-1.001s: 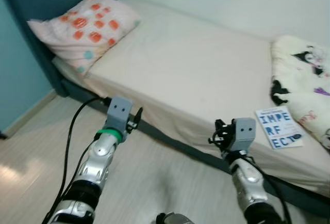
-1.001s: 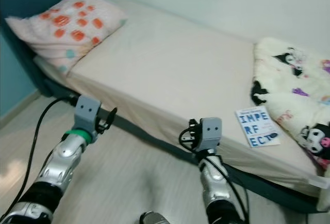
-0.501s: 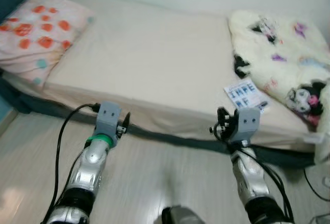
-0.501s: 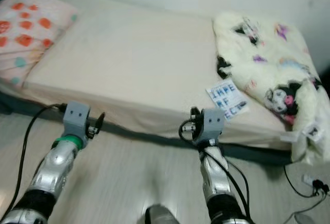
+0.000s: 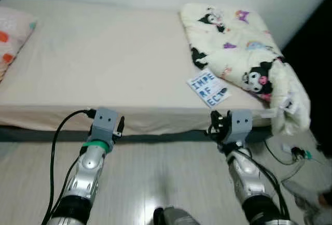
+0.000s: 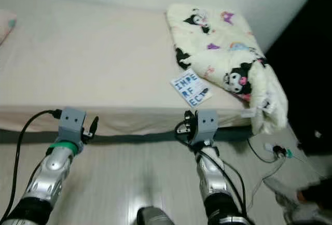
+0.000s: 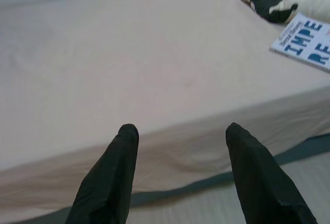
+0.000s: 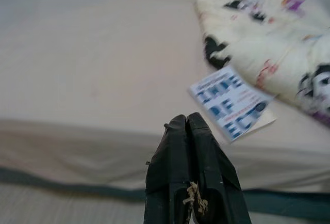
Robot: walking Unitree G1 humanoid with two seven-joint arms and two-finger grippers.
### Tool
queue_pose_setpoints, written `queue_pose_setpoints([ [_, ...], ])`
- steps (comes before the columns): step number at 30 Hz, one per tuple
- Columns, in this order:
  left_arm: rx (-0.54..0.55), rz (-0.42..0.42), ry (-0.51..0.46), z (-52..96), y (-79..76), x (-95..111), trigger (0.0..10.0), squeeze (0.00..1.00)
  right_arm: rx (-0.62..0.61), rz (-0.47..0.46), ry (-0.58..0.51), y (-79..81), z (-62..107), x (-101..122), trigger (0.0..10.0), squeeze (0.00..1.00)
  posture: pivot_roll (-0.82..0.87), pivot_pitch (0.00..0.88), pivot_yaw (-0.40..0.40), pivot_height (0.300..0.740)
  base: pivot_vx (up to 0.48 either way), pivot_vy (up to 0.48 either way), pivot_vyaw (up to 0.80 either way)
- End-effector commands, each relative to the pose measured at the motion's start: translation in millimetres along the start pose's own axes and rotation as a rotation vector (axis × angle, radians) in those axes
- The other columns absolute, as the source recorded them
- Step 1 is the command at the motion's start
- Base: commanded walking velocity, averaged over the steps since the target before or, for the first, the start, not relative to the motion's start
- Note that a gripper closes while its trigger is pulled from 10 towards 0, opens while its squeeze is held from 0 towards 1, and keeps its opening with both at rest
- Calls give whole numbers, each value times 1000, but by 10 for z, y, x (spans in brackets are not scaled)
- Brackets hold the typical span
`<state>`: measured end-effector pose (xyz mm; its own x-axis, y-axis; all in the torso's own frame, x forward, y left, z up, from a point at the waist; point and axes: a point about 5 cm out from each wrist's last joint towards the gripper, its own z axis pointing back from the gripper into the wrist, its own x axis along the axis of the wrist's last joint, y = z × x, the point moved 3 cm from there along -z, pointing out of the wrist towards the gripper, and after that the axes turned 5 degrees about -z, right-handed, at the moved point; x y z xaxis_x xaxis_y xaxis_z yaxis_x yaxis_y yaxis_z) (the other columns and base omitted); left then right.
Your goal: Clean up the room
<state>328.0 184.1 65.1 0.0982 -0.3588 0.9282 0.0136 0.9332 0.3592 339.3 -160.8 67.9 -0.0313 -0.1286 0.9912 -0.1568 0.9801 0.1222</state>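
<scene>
The bed (image 5: pixel 104 64) fills the upper half of the left eye view, its cream sheet smooth and its dark base running as a band across mid-frame above the pale wood floor (image 5: pixel 155 178). A folded cream blanket (image 5: pixel 238 54) printed with black-and-white cartoon figures lies at upper right of the frame, its far end drooping over the bed's corner. A pillow (image 5: pixel 10 38) with orange spots shows at the left edge. A white book (image 5: pixel 208 88) with blue letters lies flat on the sheet right of centre, touching the blanket's near edge. The left gripper (image 7: pixel 178 131) hovers at lower left before the bed's side, fingers spread wide apart, holding nothing. The right gripper (image 8: pixel 186 123) hovers at lower right, below the book, fingers pressed together and empty. Cables (image 5: pixel 285 155) lie on the floor at far right.
</scene>
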Motion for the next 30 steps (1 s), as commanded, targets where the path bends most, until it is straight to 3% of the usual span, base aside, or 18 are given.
queue_pose_setpoints([
  [1,13,9,48,59,37,-135,10000,0,8,-1,35,20,39,-85,10000,0,67,26,-70,720,0,0,-781],
  [13,-70,56,-68,-64,-170,265,10000,0,61,-7,39,162,33,-113,10000,0,48,26,-58,720,0,0,-781],
  [30,-116,45,-73,-112,-276,331,10000,0,34,-6,42,112,61,-132,10000,0,29,14,-35,720,0,0,-781],
])
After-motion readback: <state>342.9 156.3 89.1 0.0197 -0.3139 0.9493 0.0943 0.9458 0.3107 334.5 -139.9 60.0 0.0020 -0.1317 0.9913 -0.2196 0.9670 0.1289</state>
